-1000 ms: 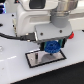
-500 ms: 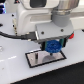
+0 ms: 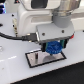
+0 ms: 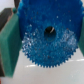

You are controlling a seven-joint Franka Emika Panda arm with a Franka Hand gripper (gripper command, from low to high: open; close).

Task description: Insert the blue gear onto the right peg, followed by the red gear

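My gripper (image 3: 52,48) is shut on the blue gear (image 3: 53,47), holding it just above the black-bordered grey plate (image 3: 34,61). In the wrist view the blue gear (image 4: 48,39) fills most of the picture, with a dark hole at its centre and green finger pads (image 4: 10,44) pressed against its sides. The gear and gripper cover the part of the plate below them, but the lower part of the right peg still shows. The red gear is partly in view behind the gripper's right end.
The white arm body (image 3: 35,17) and a black cable (image 3: 15,36) take up the upper part of the exterior view. The plate lies on a white tabletop (image 3: 15,72).
The gripper with the blue gear has hardly shifted over the plate; no clear change shows.
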